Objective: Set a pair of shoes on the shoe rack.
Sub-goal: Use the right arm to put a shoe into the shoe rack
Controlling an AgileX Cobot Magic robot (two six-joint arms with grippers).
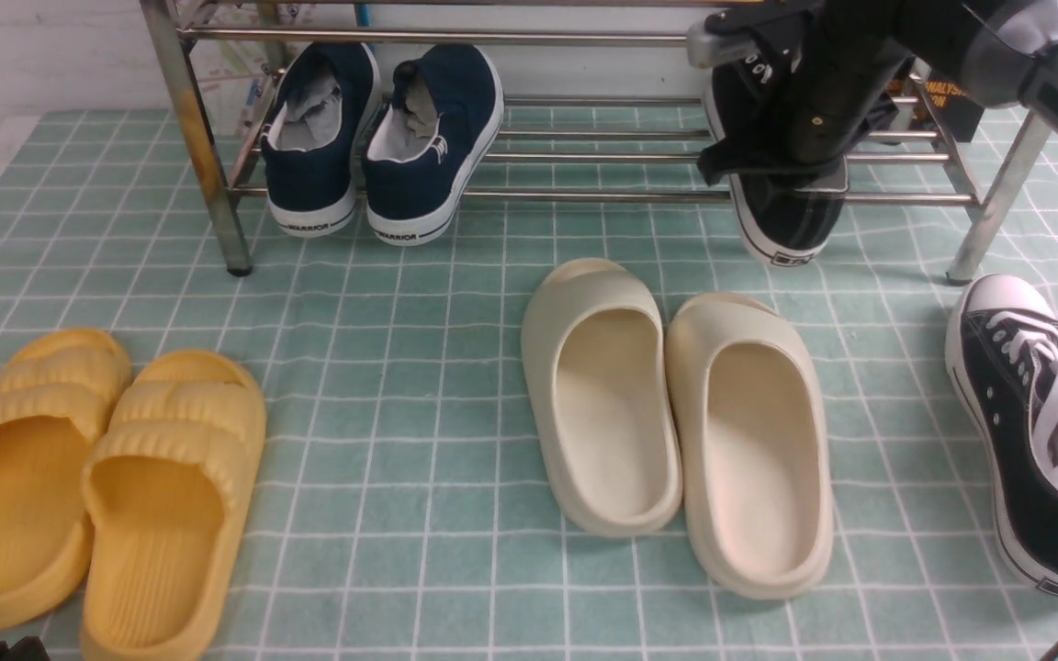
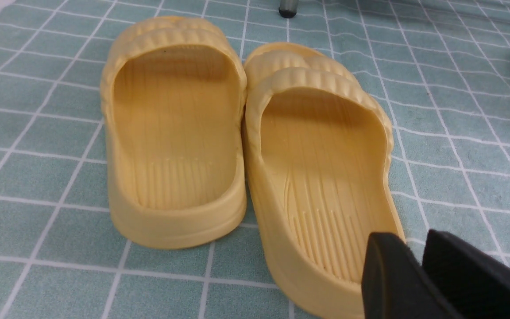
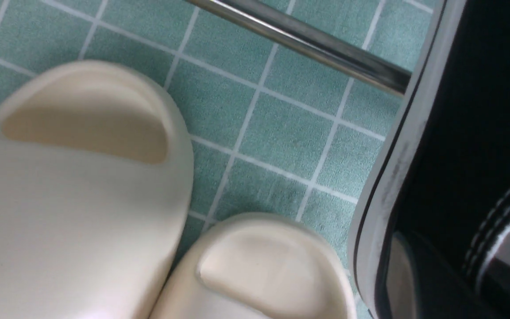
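Front view: one black sneaker (image 1: 791, 225) is lying on the right end of the rack (image 1: 584, 195), heel jutting toward us. The right arm (image 1: 823, 83) is covering it, and the right jaws are gripping it. The second sneaker (image 1: 1034, 431) is sitting on the tabletop (image 1: 400, 367) at far right, beside cream slippers (image 1: 676, 413). Navy shoes (image 1: 382, 147) are resting on the rack's left.

Left wrist view: the left jaws are hovering over yellow slippers (image 2: 175, 133), holding nothing. We cannot tell if they are parted.

Right wrist view: the sneaker's white sole is crossing a rail.

Cloth (image 1: 400, 367): yellow slippers (image 1: 162, 496), cream slippers (image 1: 740, 441), sneaker (image 1: 1034, 431), rack (image 1: 584, 195)
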